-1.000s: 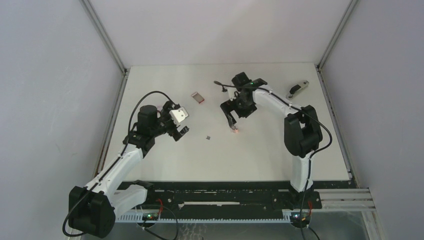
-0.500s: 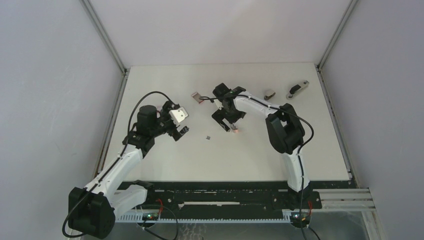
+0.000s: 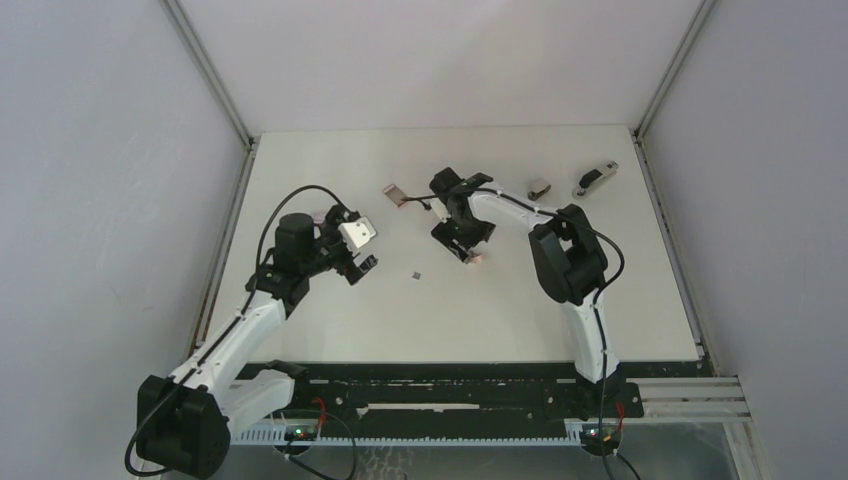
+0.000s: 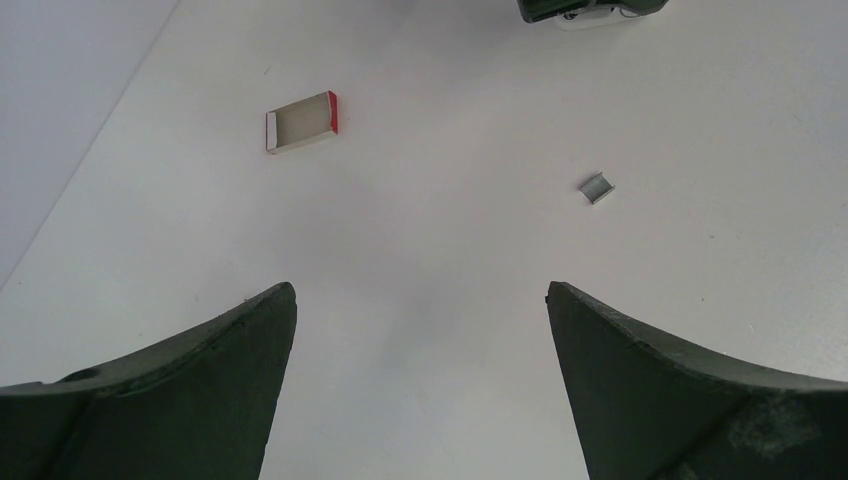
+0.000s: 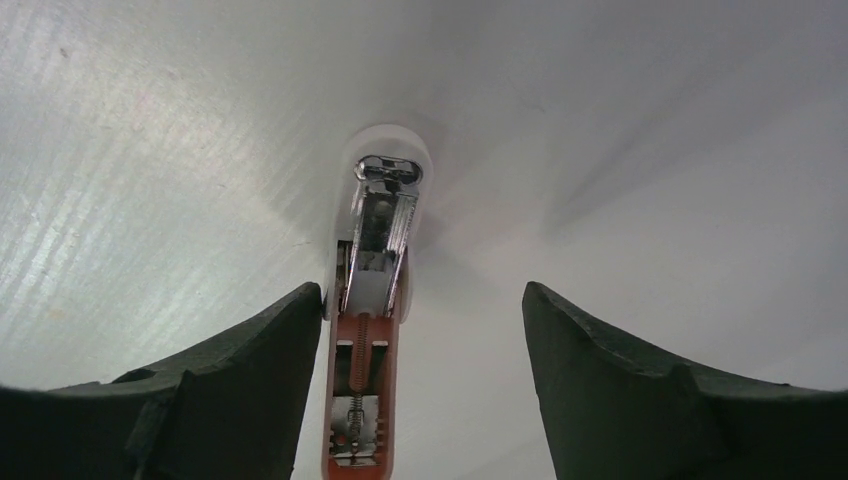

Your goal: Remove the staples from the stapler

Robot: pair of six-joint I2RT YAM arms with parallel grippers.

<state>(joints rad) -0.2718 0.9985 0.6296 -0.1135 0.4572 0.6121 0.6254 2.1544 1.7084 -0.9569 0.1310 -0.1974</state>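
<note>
While stapler (image 5: 371, 300) gapes, branding seems unreadable.

Bright even light; streaky glare on table (image 5: 120, 150), soft shadow beside stapler (image 5: 375, 240).

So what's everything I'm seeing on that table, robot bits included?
stapler: one, orange, white and metal, opened, mid-table between the right fingers.
staples: one short grey strip, loose between the arms.
box: one, red and white, flat, far side left of centre.
small grey object: one, far right; too small to identify.
black-and-silver object: one, far right corner.
table: one, white.
left gripper: black, open, empty.
right gripper: black, open, straddling the stapler.
</note>
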